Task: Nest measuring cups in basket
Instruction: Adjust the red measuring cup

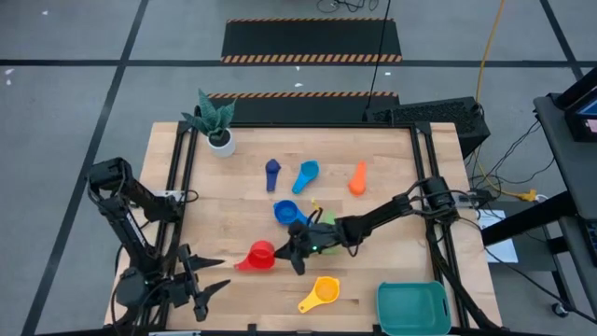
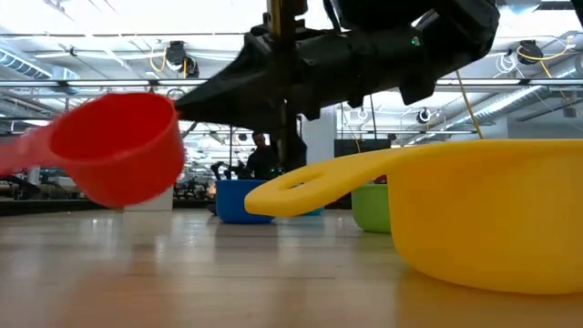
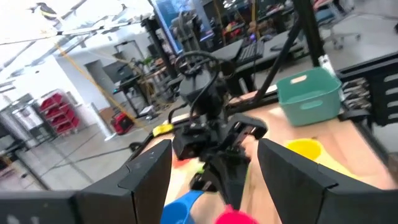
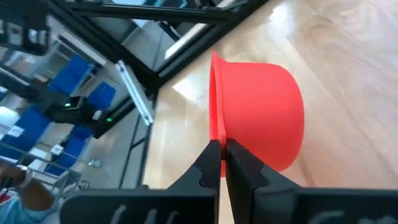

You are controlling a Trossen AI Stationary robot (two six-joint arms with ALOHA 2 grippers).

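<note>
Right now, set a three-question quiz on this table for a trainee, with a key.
1. True or false: the right claw is shut on the red cup.
2. Which cup lies nearest the basket? A) navy B) yellow C) orange
3. Fill in: the left claw, at the table's near left corner, is ____ and holds nothing.

Key:
1. True: it pinches the red cup's rim, and the cup is lifted off the wood.
2. B: the yellow cup.
3. Open.
</note>
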